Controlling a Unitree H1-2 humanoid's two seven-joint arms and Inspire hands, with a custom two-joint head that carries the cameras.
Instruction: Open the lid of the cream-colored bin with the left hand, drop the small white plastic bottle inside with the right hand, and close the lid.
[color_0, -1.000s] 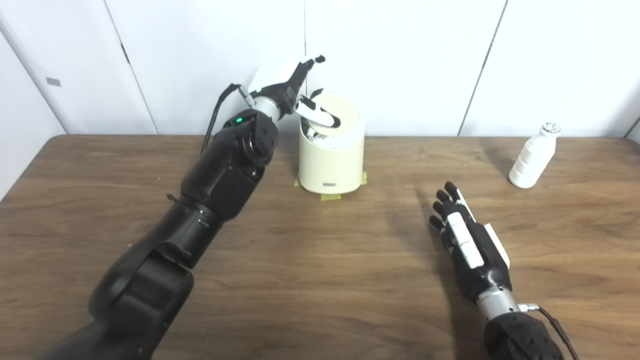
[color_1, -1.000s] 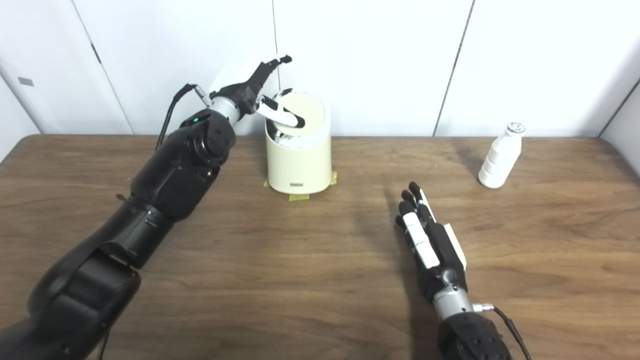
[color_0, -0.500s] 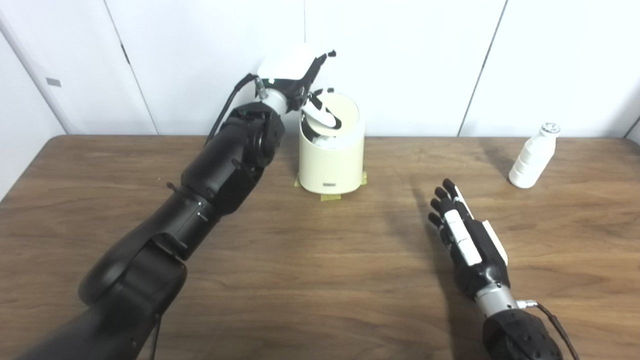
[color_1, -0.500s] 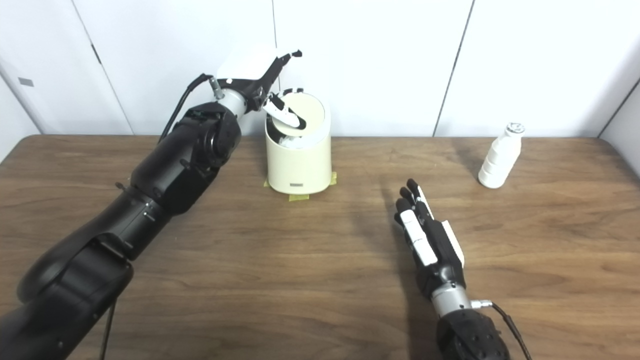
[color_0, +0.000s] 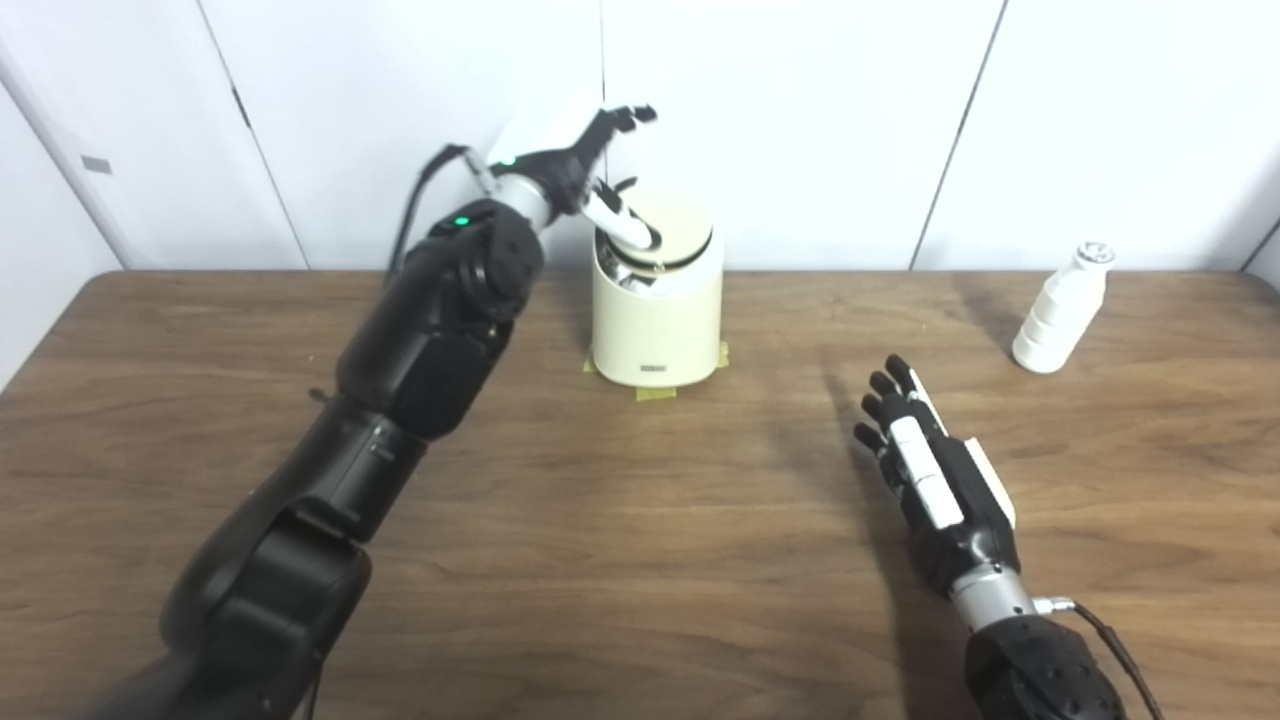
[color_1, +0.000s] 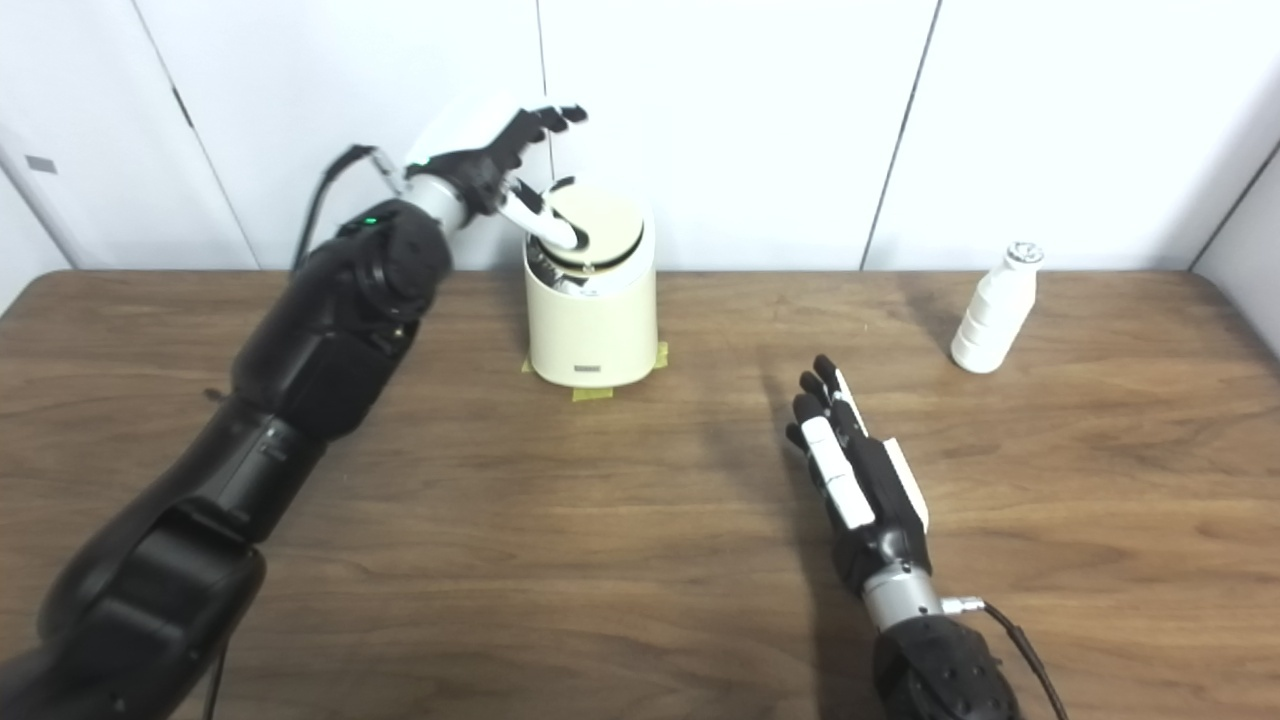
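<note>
The cream-colored bin (color_0: 655, 320) stands at the back middle of the table. Its round lid (color_0: 678, 225) is tilted, with a dark gap along its left rim. My left hand (color_0: 578, 165) is at the bin's upper left. Its thumb (color_0: 622, 220) lies at the lid's left edge and its fingers are spread above, apart from the lid. The small white plastic bottle (color_0: 1058, 310) stands upright at the far right. My right hand (color_0: 930, 470) is held open above the table, well short of the bottle, holding nothing.
The brown wooden table (color_0: 620, 560) runs up to a white panelled wall (color_0: 800, 120) right behind the bin. Yellow tape (color_0: 655, 392) marks the bin's foot. A black cable (color_0: 415, 205) loops off the left wrist.
The lid stands higher than a second ago, its gap wider. My left hand has turned at the rim. The camera shifted slightly; the right hand and bottle stayed put.
</note>
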